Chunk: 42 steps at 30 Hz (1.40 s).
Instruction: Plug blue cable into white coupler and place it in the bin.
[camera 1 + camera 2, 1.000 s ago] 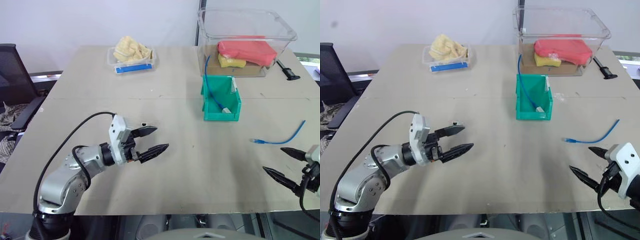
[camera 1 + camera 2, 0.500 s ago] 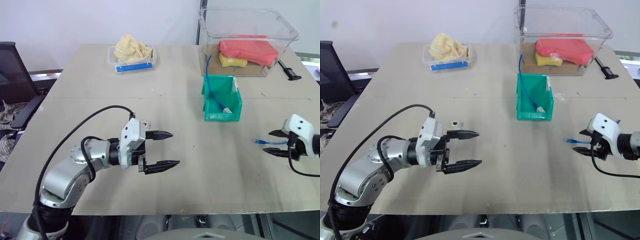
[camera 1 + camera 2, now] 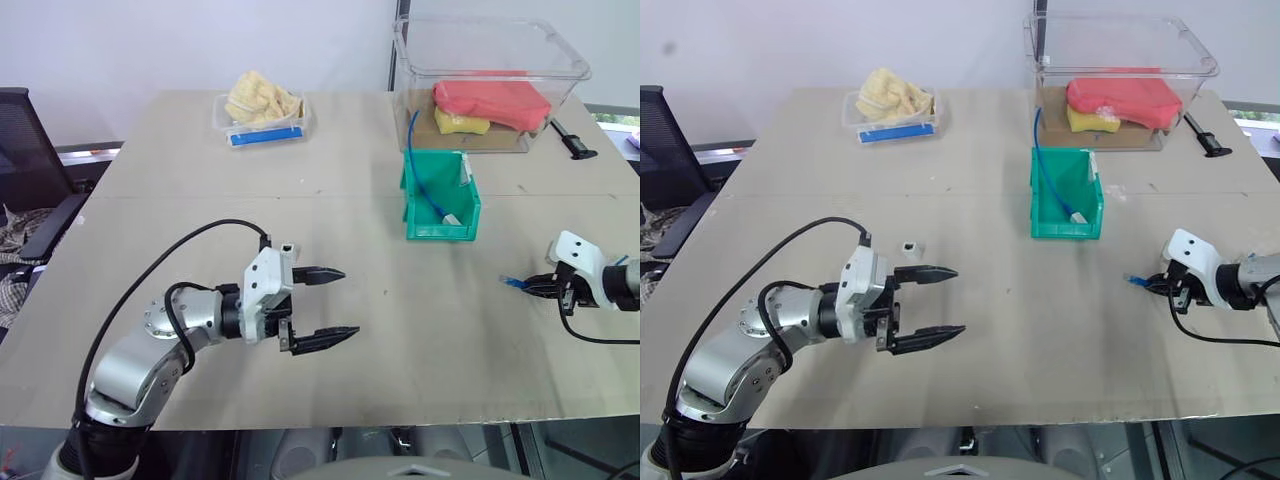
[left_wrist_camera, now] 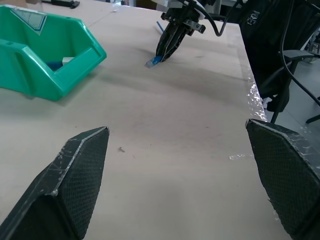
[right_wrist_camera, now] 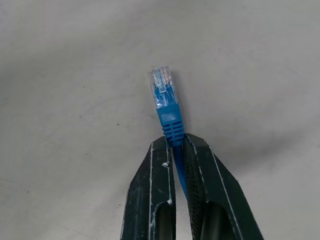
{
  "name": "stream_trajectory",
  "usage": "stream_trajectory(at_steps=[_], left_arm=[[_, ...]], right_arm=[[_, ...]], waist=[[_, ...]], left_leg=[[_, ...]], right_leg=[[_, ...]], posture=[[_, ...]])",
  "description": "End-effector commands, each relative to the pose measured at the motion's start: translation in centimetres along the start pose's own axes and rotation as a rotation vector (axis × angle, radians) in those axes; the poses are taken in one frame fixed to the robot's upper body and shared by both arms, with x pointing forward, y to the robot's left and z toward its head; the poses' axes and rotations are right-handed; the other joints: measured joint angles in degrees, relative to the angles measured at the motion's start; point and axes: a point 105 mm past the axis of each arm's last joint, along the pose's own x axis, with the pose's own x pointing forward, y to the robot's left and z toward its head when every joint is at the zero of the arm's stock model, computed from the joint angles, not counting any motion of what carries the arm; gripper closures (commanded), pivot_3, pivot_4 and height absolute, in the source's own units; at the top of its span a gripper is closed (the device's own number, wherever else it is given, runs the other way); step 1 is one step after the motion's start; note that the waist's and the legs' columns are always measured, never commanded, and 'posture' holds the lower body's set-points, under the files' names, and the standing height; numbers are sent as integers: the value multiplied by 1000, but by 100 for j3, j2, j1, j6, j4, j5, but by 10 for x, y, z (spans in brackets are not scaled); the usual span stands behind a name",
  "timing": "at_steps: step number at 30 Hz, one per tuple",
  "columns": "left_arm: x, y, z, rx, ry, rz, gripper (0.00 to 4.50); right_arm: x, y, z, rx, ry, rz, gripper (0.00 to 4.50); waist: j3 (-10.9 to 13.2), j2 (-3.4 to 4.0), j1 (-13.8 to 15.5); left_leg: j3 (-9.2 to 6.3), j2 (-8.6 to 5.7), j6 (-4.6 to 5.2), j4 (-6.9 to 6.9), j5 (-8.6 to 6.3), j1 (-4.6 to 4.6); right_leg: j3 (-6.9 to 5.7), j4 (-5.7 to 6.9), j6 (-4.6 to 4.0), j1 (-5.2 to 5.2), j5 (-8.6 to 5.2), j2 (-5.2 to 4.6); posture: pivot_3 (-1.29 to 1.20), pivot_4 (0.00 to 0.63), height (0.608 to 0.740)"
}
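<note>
The blue cable's clear plug end (image 5: 164, 95) lies on the table at the right, and my right gripper (image 3: 530, 285) is shut on the cable just behind the plug's blue boot. The rest of that cable runs back under the hand. The white coupler (image 3: 288, 246), a tiny white cube, sits on the table beside my left gripper (image 3: 350, 301). That gripper is open and holds nothing, its fingers pointing right. The bin (image 3: 443, 230) is teal-green and stands beyond the middle of the table. It holds another blue cable with a white piece on its end.
A large clear tub (image 3: 490, 60) with red and yellow things stands at the back right, and a black tool (image 3: 573, 140) lies beside it. A small clear tray (image 3: 262, 110) with a blue strip sits at the back left. A black chair (image 3: 25, 150) stands off the table's left edge.
My right gripper came forward from the table's near right edge to the cable's plug end and shut on it. My left gripper rolled and shifted slightly right, uncovering the white coupler.
</note>
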Motion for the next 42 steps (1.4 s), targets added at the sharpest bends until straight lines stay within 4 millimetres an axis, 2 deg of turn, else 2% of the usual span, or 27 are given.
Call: stream_trajectory(at_steps=[1, 4, 9, 12, 15, 16, 18, 21, 24, 27, 29, 33, 38, 42], left_arm=[[-2, 2, -2, 54, 13, 17, 0], [-2, 7, -10, 65, 38, 41, 0], [-5, 12, -18, 78, 67, 59, 0], [-6, 13, -24, 95, 91, 63, 0], [-6, 16, -25, 107, 93, 82, 0], [-6, 16, -26, 106, 95, 81, 0], [-3, 15, -24, 105, 94, 76, 0], [2, 16, -21, 108, 96, 65, 0], [9, 18, -20, 105, 102, 33, 0], [18, 26, -22, 104, 142, 23, 0], [26, 33, -23, 99, 161, 32, 0], [39, 36, -24, 122, 194, -6, 0], [51, 51, -29, 140, 244, -27, 0], [65, 61, -36, 159, 288, -65, 0]], right_arm=[[8, 19, 38, -81, -68, 90, 4483], [28, 46, 73, -138, -94, 164, 4483], [72, 75, 124, -222, -129, 199, 4483], [92, 83, 130, -298, -97, 203, 4483], [100, 87, 127, -316, -81, 229, 4483], [101, 87, 126, -320, -81, 235, 4172], [96, 89, 123, -314, -88, 260, 3437], [83, 86, 128, -285, -167, 233, 2189], [60, 95, 142, -219, -366, 239, 801], [33, 111, 133, -148, -493, 274, 801], [18, 114, 124, -188, -551, 183, 801], [-8, 122, 99, -136, -578, 21, 801], [-25, 134, 75, -67, -524, -133, 801], [-33, 143, 64, -26, -484, -222, 801]], waist=[[0, 0, -12], [0, 1, -46], [0, -1, -40], [0, -1, -2], [-2, -4, 15], [-3, -6, 11], [-3, -6, 2], [-3, -6, 29], [-3, -6, 31], [-1, -3, 30], [-2, -4, 29], [-2, -4, 23], [-4, -4, 8], [-8, 0, 16]], left_leg=[[0, 3, 0, 0, 0, 0], [1, 14, 0, -2, 0, 3], [-4, 22, -1, -2, 0, 1], [-5, 18, -2, -2, -1, -5], [-13, 5, -2, -1, 0, -16], [-12, 1, -2, -2, -1, -15], [-10, -1, -2, -1, -1, -15], [-20, -3, -2, -1, 0, -14], [-34, -3, -2, -1, 0, -20], [-39, -3, -2, -4, 0, -24], [-45, -4, -2, -3, -1, -23], [-42, -8, -2, -2, -1, -23], [-37, 0, -1, 3, 0, -8], [-35, 2, -1, 4, 0, 5]], right_leg=[[0, 1, 0, -2, 0, 0], [2, 5, 0, -4, 0, 1], [-7, 8, -2, -7, 2, 7], [-11, 6, 0, -10, 4, 5], [-18, 2, 13, -15, 12, -11], [-20, 1, 11, -14, 11, -20], [-20, -2, 7, -13, 8, -27], [-32, 0, -2, -9, 3, -29], [-49, 0, 18, -8, 14, -31], [-55, 3, 21, -9, 15, -31], [-65, 3, 23, -4, 15, -30], [-80, 4, 25, -2, 14, -26], [-71, 11, 29, 2, 11, 9], [-67, 13, 35, 12, -7, 17]], posture=[[0, 150, 740], [0, 150, 740], [0, 150, 740], [0, 150, 740], [0, 150, 740], [0, 150, 740], [0, 150, 740], [0, 150, 740], [0, 150, 740], [0, 150, 740], [0, 150, 740], [0, 150, 740], [0, 150, 740], [0, 150, 740]])
